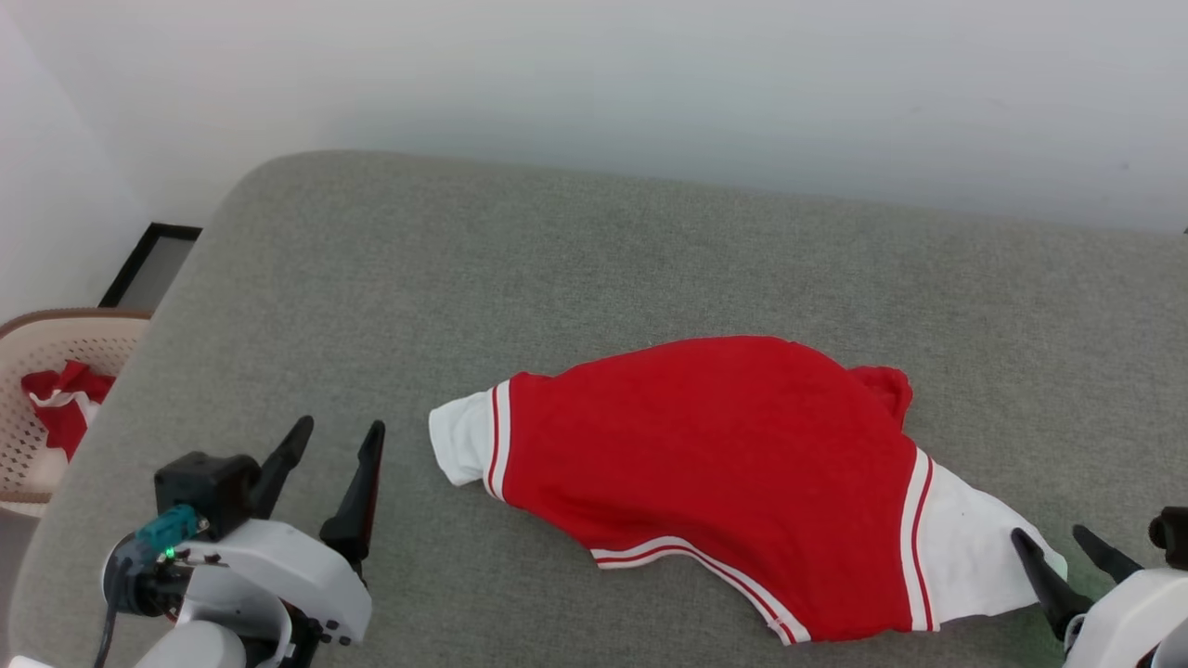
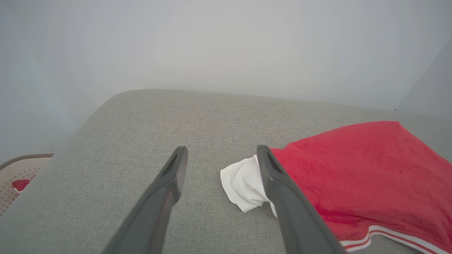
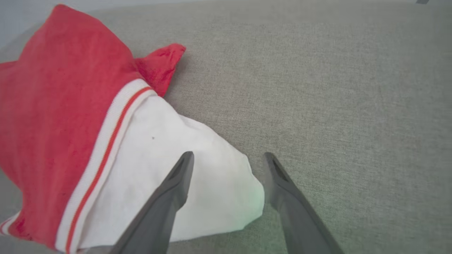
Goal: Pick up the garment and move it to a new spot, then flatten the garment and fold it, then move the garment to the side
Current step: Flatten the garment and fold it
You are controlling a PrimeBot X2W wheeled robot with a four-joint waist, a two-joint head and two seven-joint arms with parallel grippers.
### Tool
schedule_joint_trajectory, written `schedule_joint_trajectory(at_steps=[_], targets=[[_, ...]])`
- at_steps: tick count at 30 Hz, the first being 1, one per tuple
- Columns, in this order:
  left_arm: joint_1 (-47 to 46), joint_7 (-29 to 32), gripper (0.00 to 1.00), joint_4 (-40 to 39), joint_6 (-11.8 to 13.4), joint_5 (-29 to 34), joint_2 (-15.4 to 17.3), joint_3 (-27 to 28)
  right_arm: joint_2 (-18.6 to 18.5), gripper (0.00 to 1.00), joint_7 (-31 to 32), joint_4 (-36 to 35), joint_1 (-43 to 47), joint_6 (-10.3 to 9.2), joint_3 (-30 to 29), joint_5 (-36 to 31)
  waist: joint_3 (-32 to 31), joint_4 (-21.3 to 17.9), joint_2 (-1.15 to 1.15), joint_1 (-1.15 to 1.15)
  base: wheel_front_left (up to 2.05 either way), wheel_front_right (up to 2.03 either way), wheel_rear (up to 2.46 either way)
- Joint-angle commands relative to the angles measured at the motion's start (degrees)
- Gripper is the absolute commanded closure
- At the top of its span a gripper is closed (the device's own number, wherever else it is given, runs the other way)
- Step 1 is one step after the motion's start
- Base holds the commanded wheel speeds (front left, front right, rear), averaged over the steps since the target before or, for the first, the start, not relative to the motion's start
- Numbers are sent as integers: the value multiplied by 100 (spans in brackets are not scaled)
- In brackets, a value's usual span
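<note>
**1. Garment** [image 1: 715,473]. Bright red, with white end panels and thin striped trim. We find it lying spread and somewhat rumpled on the grey upholstered surface [image 1: 557,260], between the two pairs of fingers. A small red flap [image 3: 160,67] pokes out at its far edge, ahead of the right gripper's fingertips.

**2. Left gripper** [image 1: 339,425]. Fingers stand well apart, and we see bare grey fabric between them. The garment's smaller white end [image 2: 243,187] lies just beside the outer face of the finger nearer the garment. That finger overlaps it in the left wrist view, and we cannot tell whether the two touch.

**3. Right gripper** [image 1: 1049,533]. Fingers spread wide, clamped on nothing. We note the larger white panel [image 3: 169,169] beneath them. One finger hangs over the cloth, the panel's corner reaches into the gap, and the other finger stands over bare surface just past that corner.

**4. Beige perforated basket** [image 1: 37,353]. It sits well off to the outer side of the left fingers, past the surface's edge, and holds a small red-and-white cloth bundle [image 1: 65,399].

**5. Pale wall** [image 1: 650,74]. It lies beyond the fingertips of both grippers, behind the surface.
</note>
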Motion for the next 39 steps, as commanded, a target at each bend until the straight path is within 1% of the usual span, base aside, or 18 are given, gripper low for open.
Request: schedule_joint_trajectory(at_steps=[1, 8, 10, 11, 12, 14, 20, 24, 29, 33, 39], targets=[[-7, -33, 0, -17, 26, 23, -19, 0, 35, 0, 147, 19, 52, -7, -102, -65, 32, -2, 0, 0, 0, 0, 0], [-54, -64, 0, -17, 36, 36, -56, -32, 97, 0, 910, 174, 110, -7, -343, 15, 111, 10, 0, 0, 0, 0, 0], [-67, -57, 0, -8, 35, 39, -62, -43, 136, 0, 1160, 205, 111, -7, -290, 46, 122, 12, 0, 0, 0, 0, 0], [-71, -55, 0, -3, 33, 40, -66, -51, 131, 54, 1239, 210, 106, -7, -257, 28, 126, 16, 0, 0, 0, 0, 0], [-72, -60, 0, 3, 29, 38, -71, -57, 117, 100, 1282, 211, 96, -7, -240, 5, 128, 17, 0, 0, 0, 0, 0], [-79, -68, 0, 13, 12, 30, -78, -68, 74, 100, 1347, 219, 82, -7, -202, -27, 127, 21, 0, 0, 0, 0, 0], [-61, -91, 0, 52, -8, 10, -76, -83, -74, 100, 1136, 207, -77, -7, -362, -124, 85, 10, 0, 0, 0, 0, 0], [-47, -93, 0, 77, -24, -5, -61, -92, -244, 100, 1023, 266, -180, -7, -511, -190, 39, -7, 0, 0, 0, 0, 0], [-61, -77, 0, 94, -54, -5, -46, -125, -492, 100, 1042, 305, -260, -7, -738, -275, 2, -23, 0, 0, 0, 0, 0], [-75, -76, 0, 106, -62, -13, -29, -135, -608, 100, 1116, 367, -297, -7, -981, -436, 4, -39, 0, 0, 0, 0, 0], [-159, -85, 0, 122, -98, -12, -58, -160, -758, 100, 1181, 685, -372, -7, -1276, -628, 51, -28, 0, 0, 0, 0, 0]])
